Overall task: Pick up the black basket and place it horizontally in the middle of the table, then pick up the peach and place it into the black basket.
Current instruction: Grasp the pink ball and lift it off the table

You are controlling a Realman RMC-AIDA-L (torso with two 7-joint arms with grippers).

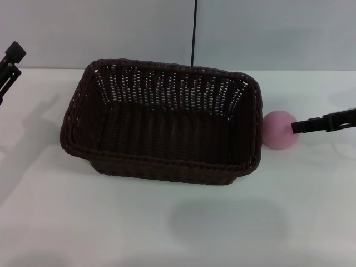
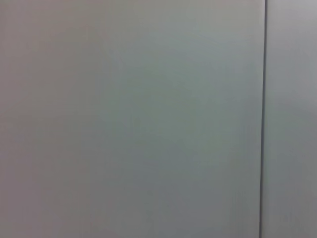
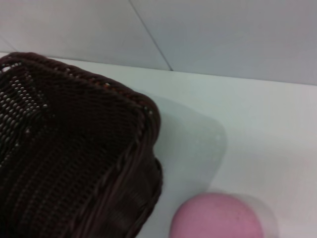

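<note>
The black basket [image 1: 167, 119] stands upright and empty on the white table [image 1: 167, 222], long side across, near the middle. The pink peach [image 1: 278, 130] lies on the table just right of the basket, apart from it. My right gripper [image 1: 297, 126] comes in from the right edge, its dark tip at the peach's right side. The right wrist view shows the basket's corner [image 3: 74, 148] and the top of the peach [image 3: 218, 218]. My left gripper [image 1: 8, 67] is raised at the far left edge, away from the basket. The left wrist view shows only wall.
A grey wall [image 1: 267, 33] with a dark vertical seam [image 1: 194, 30] runs behind the table's far edge. Bare tabletop lies in front of the basket and to the right of the peach.
</note>
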